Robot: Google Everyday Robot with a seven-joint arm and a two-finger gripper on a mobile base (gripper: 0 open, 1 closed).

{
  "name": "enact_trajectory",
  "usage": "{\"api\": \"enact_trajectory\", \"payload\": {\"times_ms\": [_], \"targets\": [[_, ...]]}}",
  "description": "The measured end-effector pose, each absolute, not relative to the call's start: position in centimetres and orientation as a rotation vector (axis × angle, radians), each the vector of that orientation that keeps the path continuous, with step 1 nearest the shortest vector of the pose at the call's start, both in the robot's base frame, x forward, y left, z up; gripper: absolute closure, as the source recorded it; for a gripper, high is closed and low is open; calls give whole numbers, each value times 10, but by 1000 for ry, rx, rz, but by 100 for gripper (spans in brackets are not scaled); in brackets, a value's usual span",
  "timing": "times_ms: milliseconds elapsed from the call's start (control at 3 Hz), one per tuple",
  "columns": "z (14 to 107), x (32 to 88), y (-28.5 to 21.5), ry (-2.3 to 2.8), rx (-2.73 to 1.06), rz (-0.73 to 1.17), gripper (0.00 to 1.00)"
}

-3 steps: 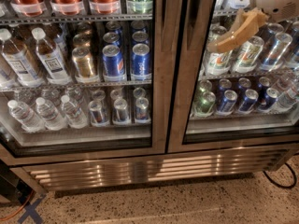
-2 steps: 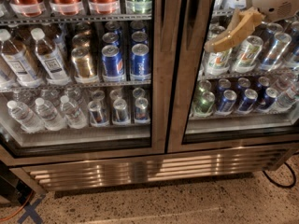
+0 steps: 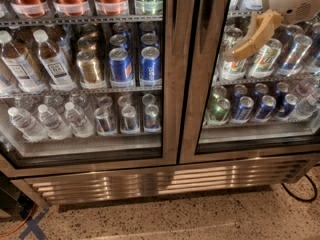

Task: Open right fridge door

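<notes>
Right fridge door fills the right half of the frame, closed beside the left door. Behind its glass stand green and blue cans, labels unreadable. Water bottles sit lower left. End effector hangs upper right before the glass; apart or together, I cannot tell.

Gripper: upper right, arm cut by top edge.
Right fridge door: top and right side cut off.

No readable text (end effector, top right)
</notes>
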State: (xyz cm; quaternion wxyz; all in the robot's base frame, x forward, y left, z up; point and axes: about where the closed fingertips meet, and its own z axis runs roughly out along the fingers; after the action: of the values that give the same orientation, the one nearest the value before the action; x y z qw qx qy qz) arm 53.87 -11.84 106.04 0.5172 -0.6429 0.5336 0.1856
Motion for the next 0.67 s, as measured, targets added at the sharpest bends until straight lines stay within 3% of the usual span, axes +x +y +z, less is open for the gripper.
{"api": "enact_trajectory", "payload": {"times_ms": [667], "targets": [[1062,530,-116,1268,-1537,451,0]]}}
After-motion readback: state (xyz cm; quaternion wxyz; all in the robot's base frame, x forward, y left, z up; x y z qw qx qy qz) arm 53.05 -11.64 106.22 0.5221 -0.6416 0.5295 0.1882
